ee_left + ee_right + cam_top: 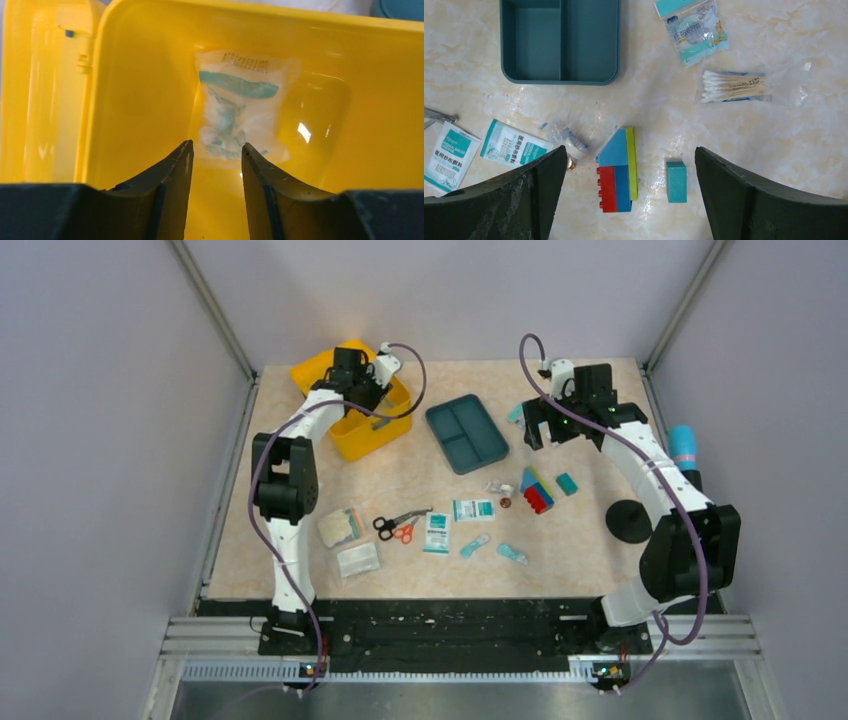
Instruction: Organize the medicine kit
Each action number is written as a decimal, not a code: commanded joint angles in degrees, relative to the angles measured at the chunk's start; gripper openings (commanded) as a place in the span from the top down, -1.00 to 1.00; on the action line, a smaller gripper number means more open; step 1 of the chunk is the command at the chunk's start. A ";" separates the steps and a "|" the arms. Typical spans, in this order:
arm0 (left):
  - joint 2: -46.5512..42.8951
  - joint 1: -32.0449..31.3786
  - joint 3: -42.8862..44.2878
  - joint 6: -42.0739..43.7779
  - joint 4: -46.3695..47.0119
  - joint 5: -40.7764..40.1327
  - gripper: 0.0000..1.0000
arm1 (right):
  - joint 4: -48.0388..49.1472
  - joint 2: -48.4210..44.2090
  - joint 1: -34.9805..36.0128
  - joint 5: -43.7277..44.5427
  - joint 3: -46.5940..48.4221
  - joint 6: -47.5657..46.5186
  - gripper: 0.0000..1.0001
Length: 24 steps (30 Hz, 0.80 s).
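The yellow medicine kit stands open at the back left, its lid thrown back. My left gripper reaches into it; in the left wrist view the gripper is open and empty above the yellow floor, just short of a clear packet with teal print lying inside. My right gripper hovers high at the back right, open wide and empty, above a stack of coloured blocks and a small teal block.
A dark teal compartment tray lies right of the kit. Scissors, gauze packets, clear bags and small teal sachets lie across the front. A teal and clear packet and cotton swabs lie under my right arm. A black disc stands right.
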 commanded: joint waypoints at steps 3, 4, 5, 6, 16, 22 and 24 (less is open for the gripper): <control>-6.54 -0.04 0.70 -2.19 5.13 -3.90 0.01 | 0.43 -1.17 0.55 0.34 1.18 0.43 -0.93; -8.92 0.00 -0.46 -2.99 4.51 -3.60 0.01 | 0.38 -1.22 0.62 0.20 1.28 0.62 -0.93; -11.73 0.00 -1.78 -4.02 4.14 -3.44 0.01 | 0.38 -1.24 0.59 0.01 1.31 0.73 -0.93; -14.66 0.00 -3.51 -5.26 3.92 -3.34 0.00 | 0.33 -1.34 0.58 -0.09 1.35 0.83 -0.93; -39.83 4.63 -20.67 -25.64 -11.70 -9.09 -0.40 | 0.45 -1.82 0.57 -1.92 0.43 1.45 -0.93; -43.26 12.53 -32.39 -20.99 -17.97 -8.70 -0.32 | 1.27 -0.72 0.55 -5.59 1.05 2.78 -0.93; -43.15 15.48 -35.92 -16.58 -16.19 -7.84 -0.33 | 1.49 -0.40 0.55 -5.30 0.94 2.83 -0.93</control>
